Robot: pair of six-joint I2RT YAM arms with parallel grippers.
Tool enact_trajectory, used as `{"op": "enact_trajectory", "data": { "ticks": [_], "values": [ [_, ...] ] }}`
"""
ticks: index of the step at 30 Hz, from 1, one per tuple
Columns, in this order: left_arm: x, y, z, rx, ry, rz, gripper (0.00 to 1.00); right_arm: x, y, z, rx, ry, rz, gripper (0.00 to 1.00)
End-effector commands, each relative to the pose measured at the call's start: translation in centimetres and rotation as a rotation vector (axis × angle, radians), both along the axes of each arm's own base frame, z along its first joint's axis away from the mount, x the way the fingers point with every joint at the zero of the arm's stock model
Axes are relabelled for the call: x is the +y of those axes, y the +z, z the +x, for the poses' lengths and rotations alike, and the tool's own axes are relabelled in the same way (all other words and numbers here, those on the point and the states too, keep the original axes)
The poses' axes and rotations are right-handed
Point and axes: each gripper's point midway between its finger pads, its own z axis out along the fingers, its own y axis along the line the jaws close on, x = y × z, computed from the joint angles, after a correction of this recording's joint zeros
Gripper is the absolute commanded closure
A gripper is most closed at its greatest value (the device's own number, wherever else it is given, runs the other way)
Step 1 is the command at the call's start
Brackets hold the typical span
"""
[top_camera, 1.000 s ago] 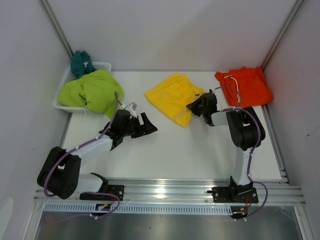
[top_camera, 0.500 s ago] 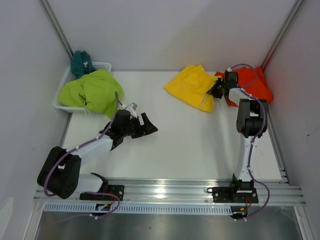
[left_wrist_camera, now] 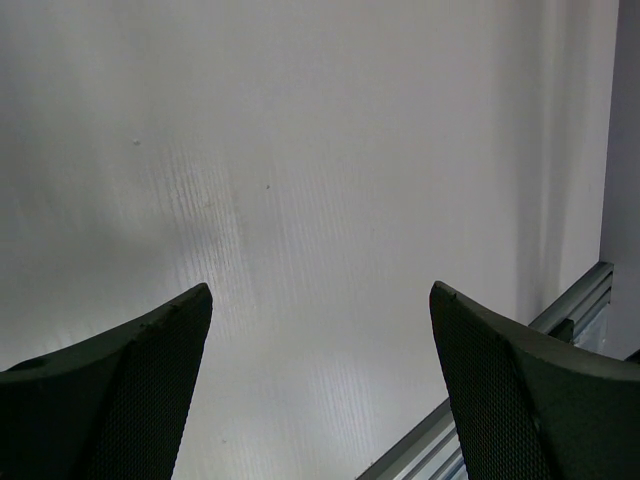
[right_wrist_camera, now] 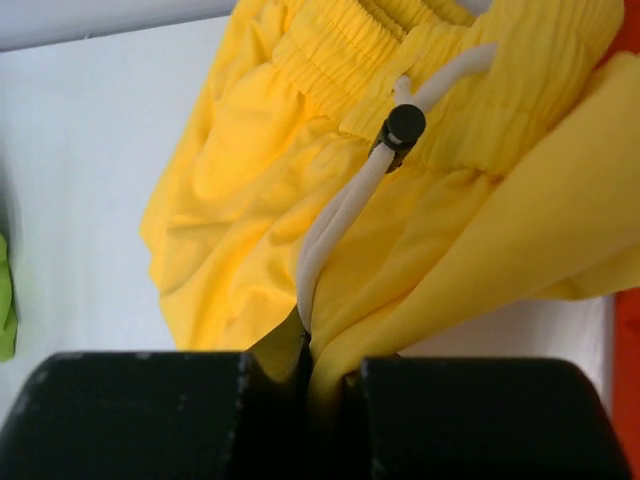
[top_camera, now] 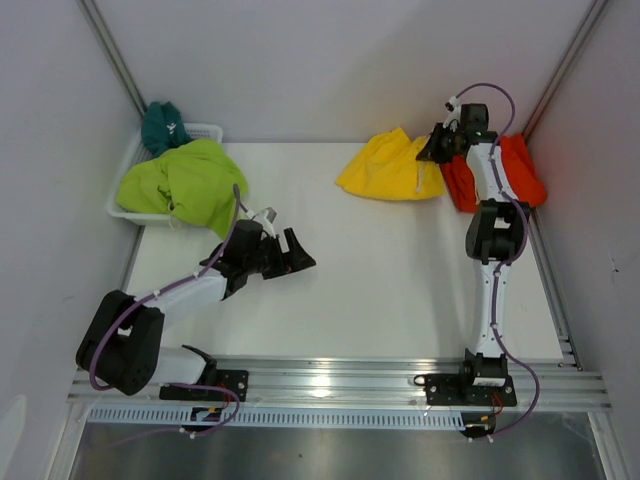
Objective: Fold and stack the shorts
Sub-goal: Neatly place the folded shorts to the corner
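**White tabletop: yellow shorts gripped at the far right**

White table (top_camera: 400, 290) fills the booth between plain pale walls, with both arms bolted at its near edge. At the far left stands a white plastic basket (top_camera: 122, 190), a crumpled lime-green pair of fabric shorts (top_camera: 185, 185) spilling over its rim and a dark teal pair (top_camera: 158, 125) bunched behind it.

At the far side, right of centre, lies the soft yellow pair of shorts (top_camera: 385, 170), its right edge against the orange pair of shorts (top_camera: 515, 175) in the far right corner. The right gripper (top_camera: 432, 150) is clenched on the yellow fabric near the waistband. The wrist view shows cloth, and probably the white drawstring (right_wrist_camera: 340, 215) with its black toggle (right_wrist_camera: 404, 124), pinched between the shut jaws.

The left gripper (top_camera: 297, 252) hovers over bare table near the middle left, jaws released wide, holding nothing.

The step in hand looks like carrying the yellow pair onto the orange one. To do it well, the garment should hang free before it is set down, land squarely over the orange pair, and be let go low so the cloth does not bunch. A snagged drawstring could drag the fabric on release.
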Motion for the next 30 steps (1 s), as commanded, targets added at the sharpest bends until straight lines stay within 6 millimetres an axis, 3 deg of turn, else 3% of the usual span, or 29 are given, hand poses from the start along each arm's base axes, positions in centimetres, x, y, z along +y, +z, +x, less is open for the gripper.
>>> {"op": "enact_trajectory", "data": {
  "ticks": [1,7,9,11,12,18,19,23,30],
  "values": [
    [-1.1,1.6,0.2,-0.03,-0.063,-0.005,0.09,-1.9,2.8,-1.2,-0.04,0.084,0.009,0.98],
    [-1.1,2.6,-0.2,-0.014,-0.095,0.027,0.09,-5.5,7.2,-0.3,-0.17,0.096,0.076,1.0],
    [-1.2,3.0,-0.1,-0.014,-0.102,0.034,0.09,-7.3,7.9,0.1,-0.179,0.058,0.101,1.0],
    [-1.4,3.4,0.4,-0.019,-0.103,0.035,0.09,-7.6,9.5,0.0,-0.222,0.097,0.185,1.0],
    [-1.5,3.1,0.4,-0.01,-0.103,0.04,0.09,-8.9,10.1,0.0,-0.235,0.085,0.219,1.0],
    [-2.2,2.5,1.1,0.017,-0.111,0.033,0.09,-12.3,13.5,-0.6,-0.269,0.05,0.358,1.0],
    [-2.3,2.4,1.3,0.024,-0.11,0.035,0.09,-13.7,14.1,-0.6,-0.276,0.024,0.384,1.0],
    [-2.5,2.1,1.6,0.037,-0.111,0.046,0.09,-16.7,14.2,-0.4,-0.282,-0.035,0.432,1.0],
    [-3.1,1.7,1.9,0.061,-0.123,0.066,0.09,-21.3,11.9,-1.0,-0.242,-0.083,0.547,1.0]
  ]
}}
